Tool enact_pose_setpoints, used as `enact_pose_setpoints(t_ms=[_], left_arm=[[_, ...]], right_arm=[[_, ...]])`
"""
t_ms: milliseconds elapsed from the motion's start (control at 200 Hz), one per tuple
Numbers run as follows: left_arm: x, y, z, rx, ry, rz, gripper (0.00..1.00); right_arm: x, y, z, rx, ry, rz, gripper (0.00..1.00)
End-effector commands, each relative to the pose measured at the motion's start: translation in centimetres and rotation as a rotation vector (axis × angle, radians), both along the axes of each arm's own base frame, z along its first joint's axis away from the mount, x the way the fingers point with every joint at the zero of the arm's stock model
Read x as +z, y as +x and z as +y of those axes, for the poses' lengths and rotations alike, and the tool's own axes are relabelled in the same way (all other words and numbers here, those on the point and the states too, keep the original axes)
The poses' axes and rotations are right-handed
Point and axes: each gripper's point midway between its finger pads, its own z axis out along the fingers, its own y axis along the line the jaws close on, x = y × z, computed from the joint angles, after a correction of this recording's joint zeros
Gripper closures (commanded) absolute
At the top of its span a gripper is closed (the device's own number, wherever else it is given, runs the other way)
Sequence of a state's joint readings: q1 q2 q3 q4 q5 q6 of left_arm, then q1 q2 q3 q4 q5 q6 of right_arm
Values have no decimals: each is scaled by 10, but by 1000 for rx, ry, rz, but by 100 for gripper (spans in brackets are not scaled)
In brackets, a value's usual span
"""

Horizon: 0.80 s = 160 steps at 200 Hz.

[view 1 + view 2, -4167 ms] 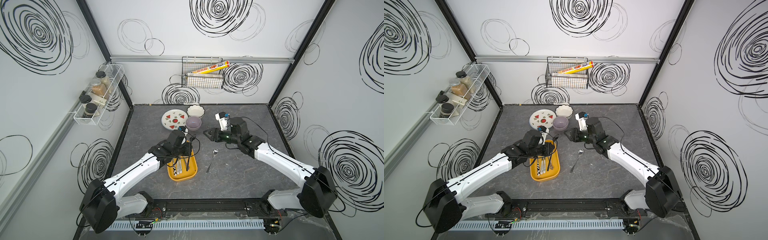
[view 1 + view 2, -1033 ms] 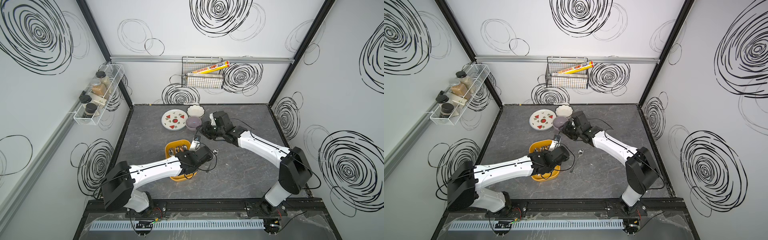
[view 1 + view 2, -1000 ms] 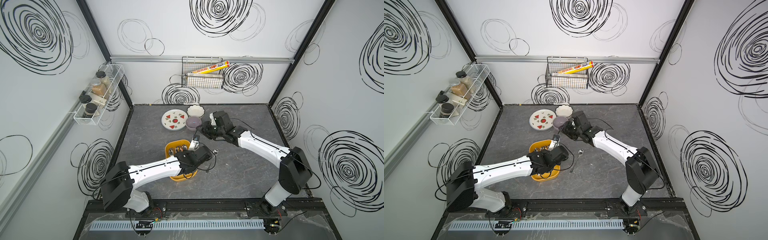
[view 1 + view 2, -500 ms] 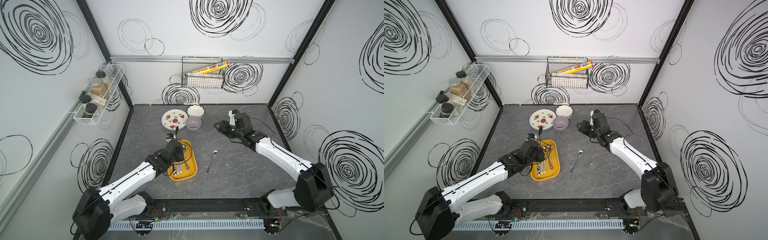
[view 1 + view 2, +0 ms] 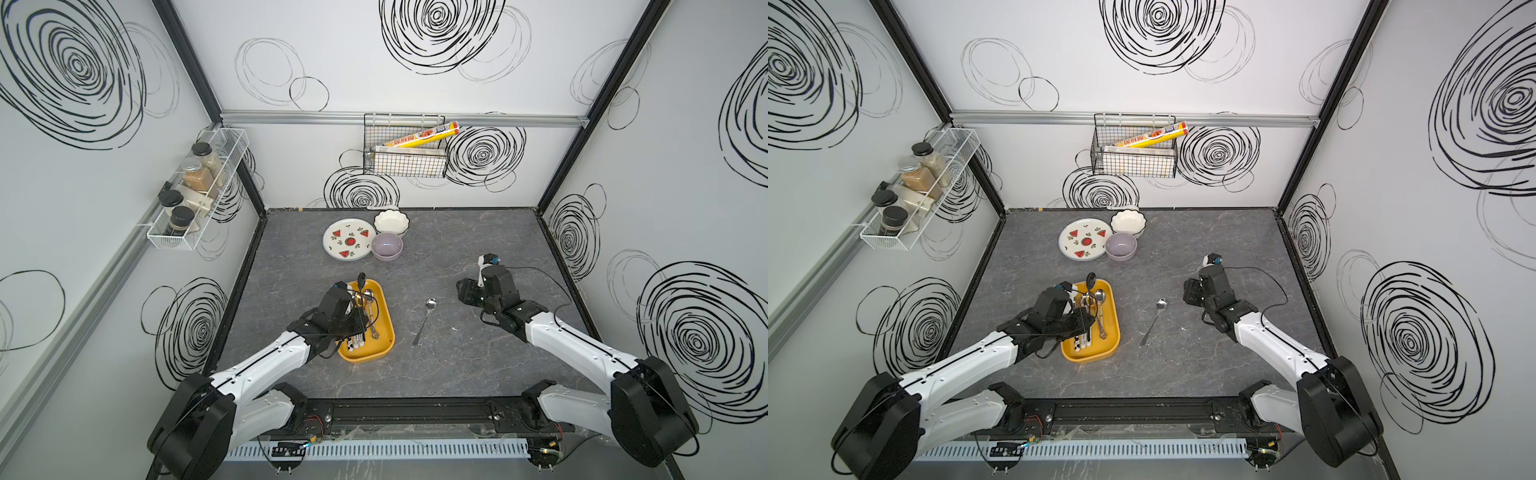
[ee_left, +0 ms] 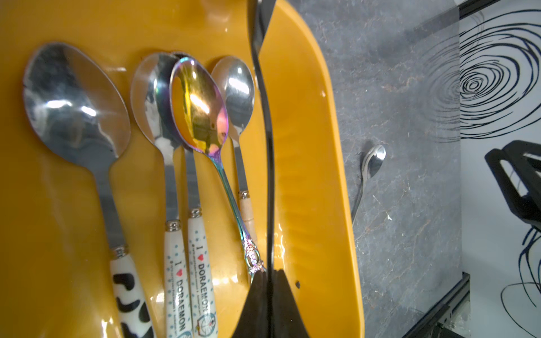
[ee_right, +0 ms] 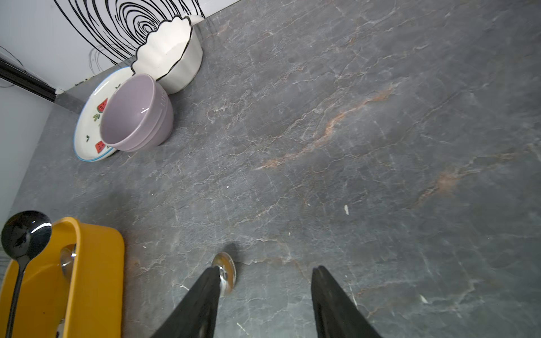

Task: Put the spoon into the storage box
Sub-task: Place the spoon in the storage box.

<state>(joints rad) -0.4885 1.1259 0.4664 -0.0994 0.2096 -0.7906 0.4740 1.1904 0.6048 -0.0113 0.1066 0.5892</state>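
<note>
Over the near end of the shallow mustard-yellow plastic storage box, the left gripper is clenched on the tail of a slim glossy black spoon. Its handle runs above the box's length and its bowl pokes past the far rim. Placing looks to be the step in hand. The next move probably calls for lowering the black spoon beside the five spoons already lying inside, then letting go.

Right of the box, a small silver metal spoon lies outside it on the grey marbled counter. Further right, the right gripper stands partly spread and empty, near that spoon's bowl. Beyond the box's far end sits a lilac ceramic bowl.
</note>
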Motion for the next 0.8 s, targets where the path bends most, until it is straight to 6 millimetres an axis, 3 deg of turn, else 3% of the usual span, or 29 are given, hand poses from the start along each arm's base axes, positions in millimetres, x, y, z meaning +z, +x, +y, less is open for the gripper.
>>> enact_pose_setpoints(t_ms=[0, 250, 641, 796], left_arm=[[3, 4, -10, -13, -79, -18, 100], [-11, -2, -6, 7, -85, 6, 100], [-20, -5, -4, 25, -83, 40, 100], [-23, -7, -2, 27, -77, 50, 91]], right_arm=[[9, 8, -5, -3, -35, -63, 45], [-2, 6, -6, -1, -38, -42, 45], [0, 6, -5, 5, -31, -42, 45], [0, 7, -5, 5, -31, -42, 45]])
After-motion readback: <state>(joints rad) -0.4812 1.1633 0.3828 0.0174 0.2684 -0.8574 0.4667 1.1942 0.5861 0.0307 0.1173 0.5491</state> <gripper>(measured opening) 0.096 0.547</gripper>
